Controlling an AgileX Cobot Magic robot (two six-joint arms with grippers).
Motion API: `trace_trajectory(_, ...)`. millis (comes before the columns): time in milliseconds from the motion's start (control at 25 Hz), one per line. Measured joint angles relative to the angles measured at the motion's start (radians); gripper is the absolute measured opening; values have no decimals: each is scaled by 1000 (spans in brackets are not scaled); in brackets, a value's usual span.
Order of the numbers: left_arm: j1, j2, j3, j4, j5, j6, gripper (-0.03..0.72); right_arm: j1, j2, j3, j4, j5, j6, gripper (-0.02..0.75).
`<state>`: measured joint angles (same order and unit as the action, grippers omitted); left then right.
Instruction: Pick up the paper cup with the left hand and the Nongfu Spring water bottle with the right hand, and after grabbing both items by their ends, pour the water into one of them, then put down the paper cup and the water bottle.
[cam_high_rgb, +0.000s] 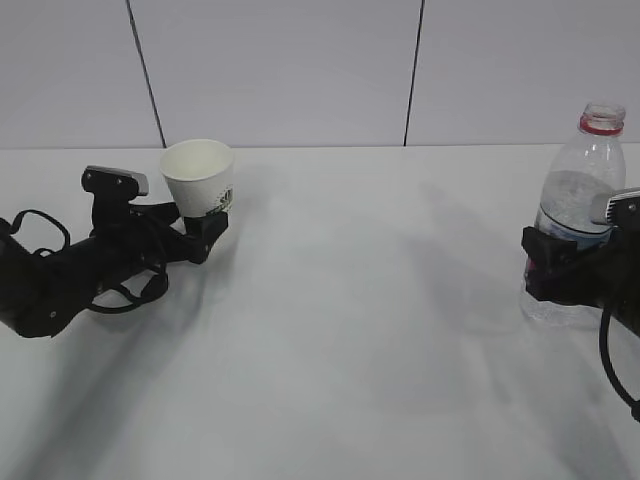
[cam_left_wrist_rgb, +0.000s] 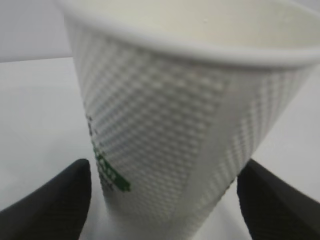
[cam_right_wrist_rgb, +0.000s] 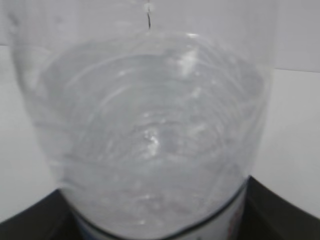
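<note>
Exterior view: my left gripper (cam_high_rgb: 205, 232) straddles the small white paper cup's (cam_high_rgb: 199, 176) base near the white desk's (cam_high_rgb: 350, 330) back edge, jaws wide with gaps, so I should close gently; my right gripper (cam_high_rgb: 556, 262) clasps the clear ribbed plastic bottle (cam_high_rgb: 582, 190).

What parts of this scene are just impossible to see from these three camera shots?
- White tapered paper cup: its base, hidden behind the left gripper in the exterior view and cut off by the left wrist view's bottom edge.
- Clear ribbed plastic water bottle: its label, covered by the right gripper; the right wrist view is blurred.
- Cup logo: too blurred to read.
</note>
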<state>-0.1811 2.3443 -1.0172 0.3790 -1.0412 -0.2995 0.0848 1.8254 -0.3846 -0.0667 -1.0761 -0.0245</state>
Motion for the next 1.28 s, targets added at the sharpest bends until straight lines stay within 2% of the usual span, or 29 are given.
trace_trajectory(560, -2, 0, -43, 34, 62, 0, 686, 0, 0, 0, 0, 0, 0, 474)
trace_trajectory(1280, -2, 0, -82, 12, 69, 0, 685, 0, 0, 0, 0, 0, 0, 474)
